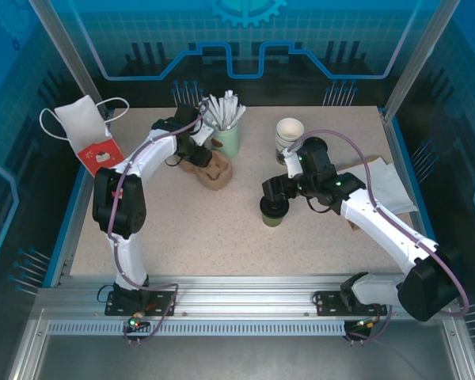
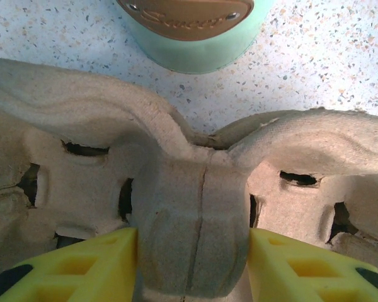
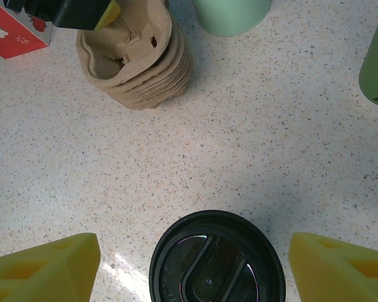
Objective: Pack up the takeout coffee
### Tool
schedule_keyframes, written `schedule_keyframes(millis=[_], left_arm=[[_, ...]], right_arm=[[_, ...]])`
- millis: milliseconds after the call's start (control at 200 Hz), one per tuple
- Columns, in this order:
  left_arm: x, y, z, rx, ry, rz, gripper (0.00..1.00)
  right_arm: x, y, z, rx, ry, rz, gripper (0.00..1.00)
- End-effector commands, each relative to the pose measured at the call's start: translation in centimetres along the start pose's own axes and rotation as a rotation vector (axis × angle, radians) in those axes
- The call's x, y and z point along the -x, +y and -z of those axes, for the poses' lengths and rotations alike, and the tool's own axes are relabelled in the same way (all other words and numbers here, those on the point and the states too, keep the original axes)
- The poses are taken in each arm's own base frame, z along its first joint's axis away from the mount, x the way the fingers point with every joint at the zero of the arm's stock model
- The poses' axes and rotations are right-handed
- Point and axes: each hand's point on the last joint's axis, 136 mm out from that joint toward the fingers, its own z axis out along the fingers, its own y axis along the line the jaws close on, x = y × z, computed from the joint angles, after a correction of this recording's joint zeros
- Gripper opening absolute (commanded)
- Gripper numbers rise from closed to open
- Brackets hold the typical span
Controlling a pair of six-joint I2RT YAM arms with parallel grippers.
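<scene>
Takeout coffee, a small dark olive-green paper cup with a round black plastic lid [image 1: 272, 214], stands upright on the speckled worktop [image 1: 222, 237], right of centre and just beneath the right gripper [image 1: 274, 199]. From the right wrist, that gripper's jaws stand wide apart, one yellow finger on each side of the lid with clear gaps, touching nothing. The lid's near edge is cut off by the frame and the cup's wall is hidden beneath it.

The left gripper [image 1: 196, 146] reaches to the stack of brown moulded-pulp cup carriers [image 1: 214, 170] near the back. From the left wrist, its jaws are partly closed on the top carrier's central ridge, both yellow fingers [image 2: 82, 267] lying against it. How firmly they press I cannot tell, and the fingers are cut off at the bottom edge.

Just behind the carriers stands a pale mint-green cup of white sticks [image 1: 228, 136], its top cut off in the left wrist view. A stack of white-rimmed cups [image 1: 289, 134] stands behind the right gripper.
</scene>
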Motion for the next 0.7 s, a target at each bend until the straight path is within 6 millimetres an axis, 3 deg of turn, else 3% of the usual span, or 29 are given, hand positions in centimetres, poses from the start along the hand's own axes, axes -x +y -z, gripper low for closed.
schedule_keyframes(millis=[0,220,315,535,695], left_arm=[[0.2,0.1,0.6,-0.018,0.005,0.003,0.48],[0.5,0.2,1.0,-0.017,-0.003,0.01,0.45],[1.2,0.1,2.0,-0.019,-0.036,0.03,0.44],[2.8,-0.4,7.2,-0.018,-0.179,0.14,0.43],[1.3,-0.6,10.6,0.006,-0.25,0.261,0.44]], right_arm=[[-0.9,0.4,-0.3,0.003,0.027,-0.001,0.8],[-0.8,0.4,-0.1,0.003,0.023,0.001,0.8],[-0.8,0.5,0.0,0.003,0.02,-0.001,0.8],[0.0,0.7,1.2,-0.004,-0.008,0.011,0.8],[1.1,1.0,2.9,-0.011,-0.049,0.031,0.8]])
